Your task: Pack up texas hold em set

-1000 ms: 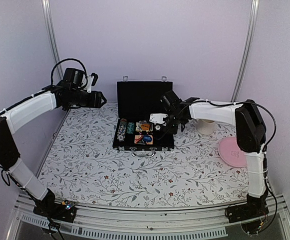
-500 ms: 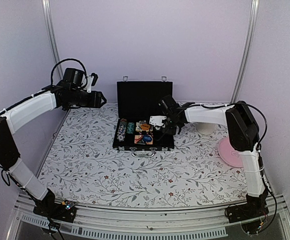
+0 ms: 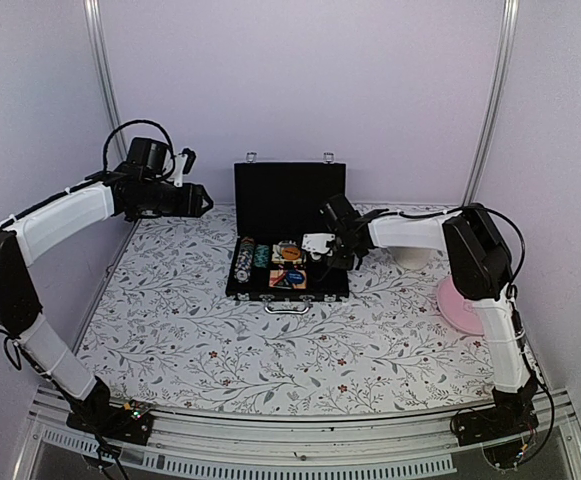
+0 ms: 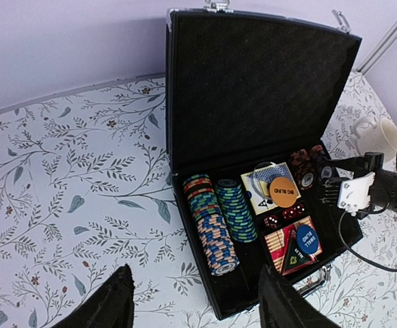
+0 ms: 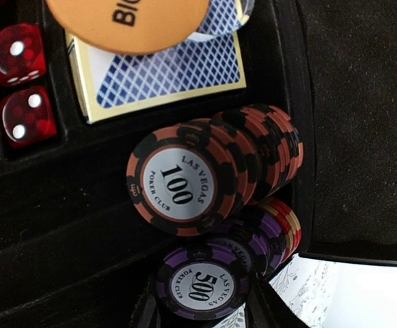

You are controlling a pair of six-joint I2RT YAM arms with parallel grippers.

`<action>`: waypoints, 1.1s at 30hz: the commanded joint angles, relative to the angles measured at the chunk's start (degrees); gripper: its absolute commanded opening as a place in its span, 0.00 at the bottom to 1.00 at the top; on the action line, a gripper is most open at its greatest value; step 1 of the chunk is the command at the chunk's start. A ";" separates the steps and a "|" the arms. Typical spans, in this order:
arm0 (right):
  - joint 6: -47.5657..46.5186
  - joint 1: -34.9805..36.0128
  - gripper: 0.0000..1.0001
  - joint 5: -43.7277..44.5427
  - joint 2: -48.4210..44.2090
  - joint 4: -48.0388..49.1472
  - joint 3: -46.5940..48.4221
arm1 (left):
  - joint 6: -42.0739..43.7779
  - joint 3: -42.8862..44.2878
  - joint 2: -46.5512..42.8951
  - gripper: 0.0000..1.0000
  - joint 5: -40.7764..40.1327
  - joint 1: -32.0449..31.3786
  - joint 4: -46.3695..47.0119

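Note:
The black briefcase (image 3: 288, 285) lies open at mid table, lid (image 4: 253, 82) upright. Inside lie rows of striped poker chips (image 4: 212, 222), a card deck (image 5: 164, 75) under an orange button (image 4: 281, 191), red dice (image 5: 20, 89), a blue button (image 4: 307, 239) and a triangle token (image 4: 294, 257). My right gripper (image 5: 208, 311) reaches into the case's right end (image 3: 338, 262), its fingers (image 5: 150, 307) part open on either side of a purple 500 chip stack (image 5: 201, 283) lying beside the orange 100 chips (image 5: 184, 181). My left gripper (image 4: 198, 307) hangs open above the table, left of the case (image 3: 202, 198), holding nothing.
A cream mug (image 4: 382, 137) stands right of the case, partly behind the right forearm (image 3: 410, 228). A pink plate (image 3: 462, 305) lies near the table's right edge. The case's silver handle (image 3: 287, 306) faces the arms. Walls close in at the back and both sides.
The right arm's elbow has swung left, toward the case, while its gripper has moved lower at the case's right end with the purple chips. The left arm has not moved.

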 commanded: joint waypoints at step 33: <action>7.48 -2.48 0.72 -8.53 -19.81 -2.99 -9.17 | -3.24 -0.25 2.32 0.62 4.05 3.84 1.33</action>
